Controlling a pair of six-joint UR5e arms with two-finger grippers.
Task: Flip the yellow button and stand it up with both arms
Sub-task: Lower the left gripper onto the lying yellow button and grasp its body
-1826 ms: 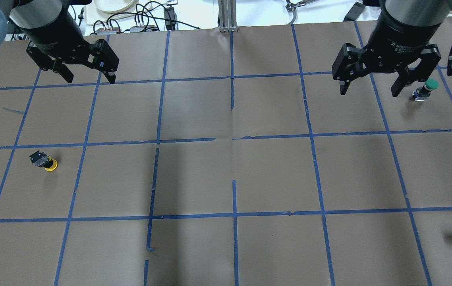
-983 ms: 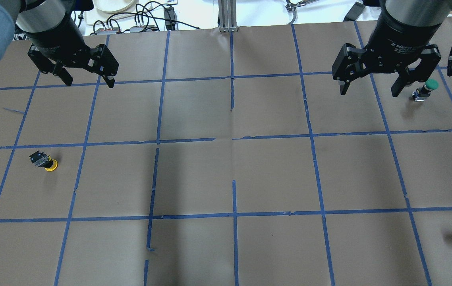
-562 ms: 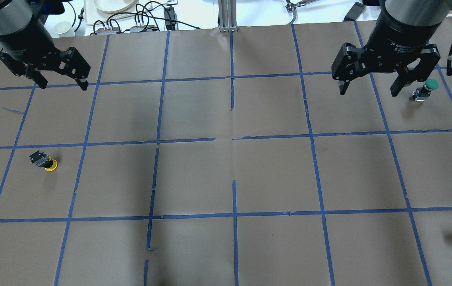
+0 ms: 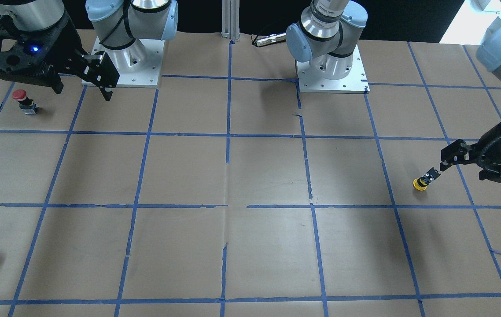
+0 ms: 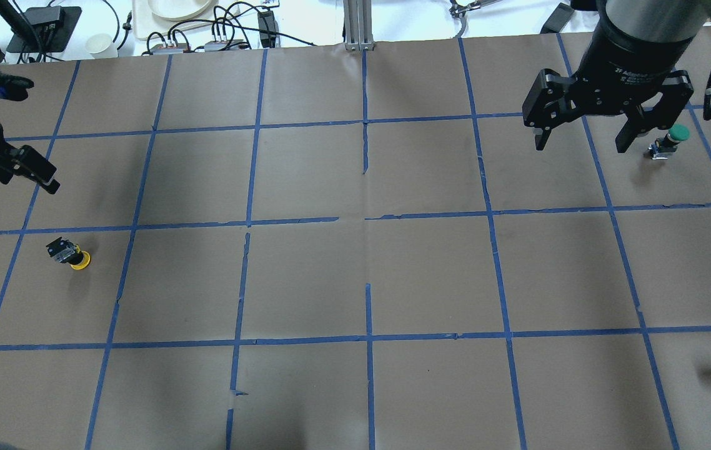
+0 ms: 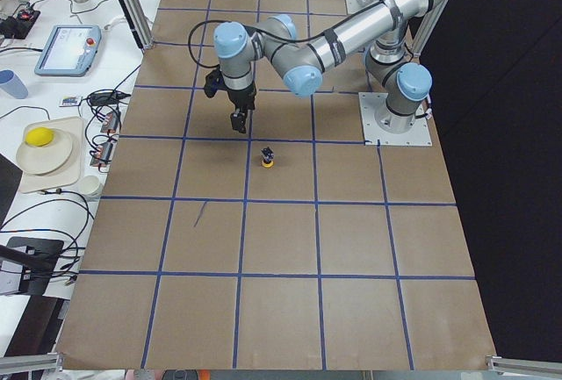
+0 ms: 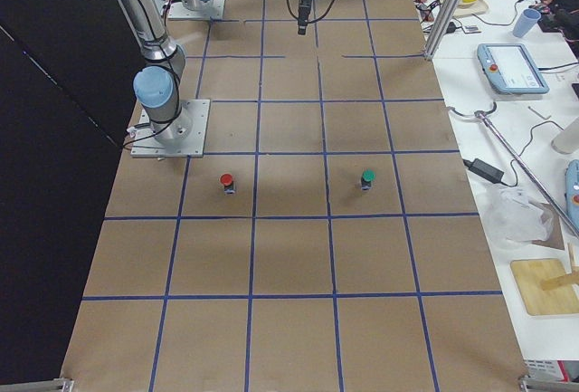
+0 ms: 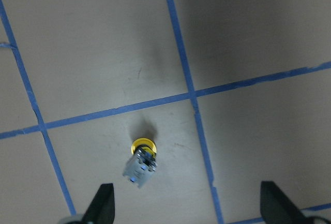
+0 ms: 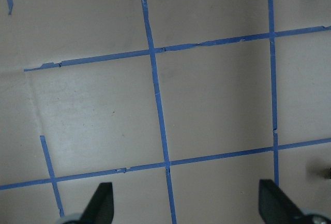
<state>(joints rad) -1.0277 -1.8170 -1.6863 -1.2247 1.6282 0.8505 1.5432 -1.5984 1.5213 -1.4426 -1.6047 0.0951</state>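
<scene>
**Item inspected:** the yellow button (image 8: 139, 158), a small push-button switch with a yellow plastic mushroom cap, black collar and black rectangular contact block. It rests inverted, with the cap on the brown paper table cover (image 5: 305, 281) taped in blue squares and the contact block uppermost, leaning slightly. That posture is judged to be the reason a flip is called for.

**Left claw** (image 8: 189, 211), a black two-finger gripper: the fingers are spread to what looks like full width, with nothing held. The button lies below the claw and just ahead of the fingertip line, nearer one finger than the other, untouched. The wide spread is judged to give clearance for a descent around the contact block. Centring appears outstanding.

**Right claw** (image 5: 580, 142), likewise black and two-fingered: wide open and empty, hanging above the table. The button is well apart from it, across the table's width. This claw is judged to be in reserve for the regrasp that a two-arm flip requires.
</scene>
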